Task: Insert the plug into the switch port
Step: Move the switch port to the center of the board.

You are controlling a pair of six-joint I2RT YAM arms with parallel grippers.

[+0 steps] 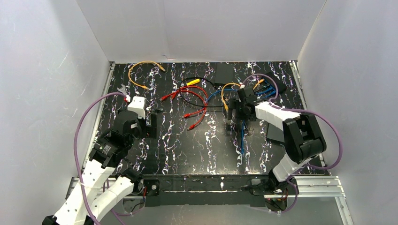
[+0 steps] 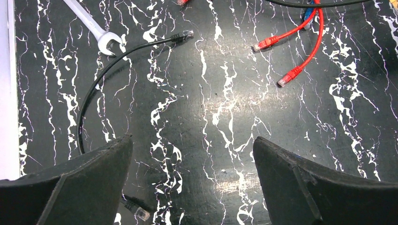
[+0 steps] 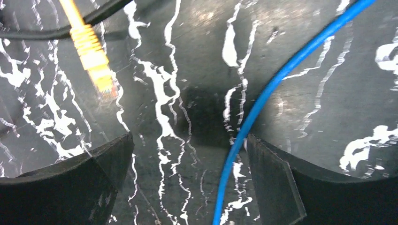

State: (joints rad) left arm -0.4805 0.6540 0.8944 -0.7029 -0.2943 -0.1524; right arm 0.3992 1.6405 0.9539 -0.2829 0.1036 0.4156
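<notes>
My right gripper [image 1: 234, 123] hangs open low over the mat, right of centre. In the right wrist view a blue cable [image 3: 263, 98] runs between its fingers [image 3: 277, 183], close to the right one and not clamped; this cable's plug is out of that view. A yellow plug [image 3: 96, 70] lies ahead to the left of the right gripper [image 3: 188, 138]. Blue and orange cables gather at a dark unit [image 1: 270, 89] behind the right arm; I cannot make out a port. My left gripper [image 1: 152, 124] [image 2: 192, 139] is open above bare mat. A black cable's clear plug [image 2: 183, 35] lies ahead of it.
Red cables [image 1: 190, 101] and a black cable loop [image 1: 206, 93] lie mid-table, with an orange cable [image 1: 141, 70] at the back left. A black box [image 1: 225, 73] sits at the back. A wrench [image 2: 101, 37] and red plugs [image 2: 263, 44] lie ahead of the left gripper.
</notes>
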